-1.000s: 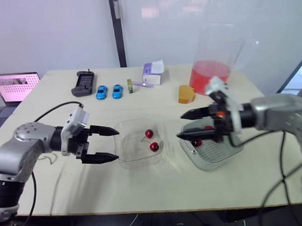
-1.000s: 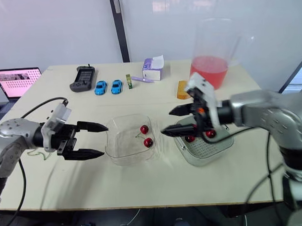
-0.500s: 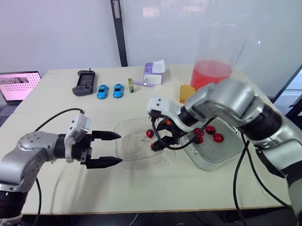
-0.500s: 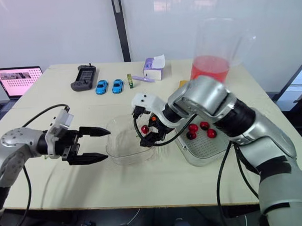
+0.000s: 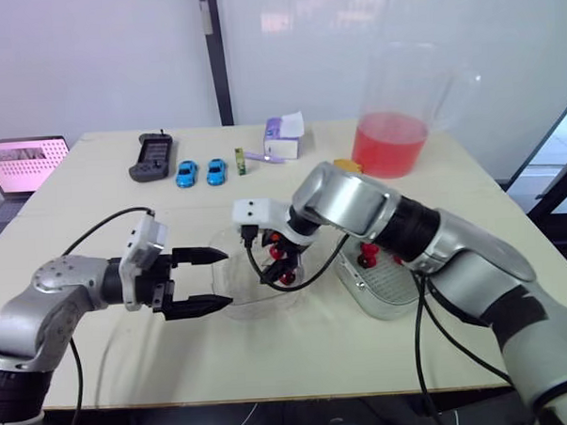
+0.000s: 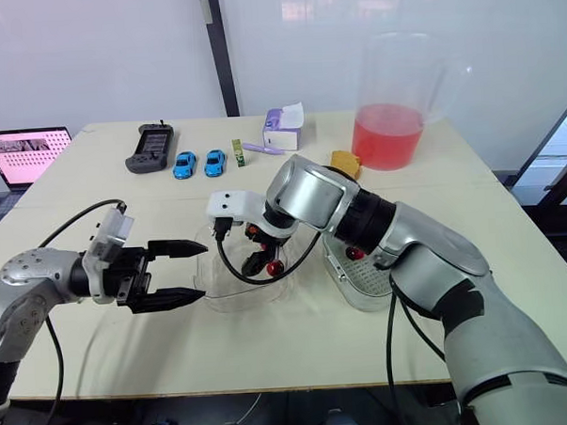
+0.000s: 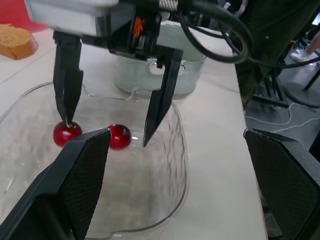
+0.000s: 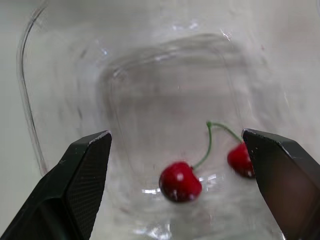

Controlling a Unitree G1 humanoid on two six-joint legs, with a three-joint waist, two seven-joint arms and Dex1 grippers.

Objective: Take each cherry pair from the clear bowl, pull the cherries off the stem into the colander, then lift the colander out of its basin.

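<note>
Flanking glossy cherries [image 8: 181, 181] in clear bowl [image 7: 181, 165], right end effector [image 7: 106, 131] gapes; left end effector [image 5: 226, 277] gapes

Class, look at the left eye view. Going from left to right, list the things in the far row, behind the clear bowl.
laptop → black controller → first blue toy car → second blue toy car → small green item → purple and white box → jug of red liquid

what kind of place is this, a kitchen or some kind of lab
Most likely a lab or office test space, not a kitchen: a plain table before frosted glass partitions, a laptop beside it, and a handheld controller and toy cars on it.
</note>
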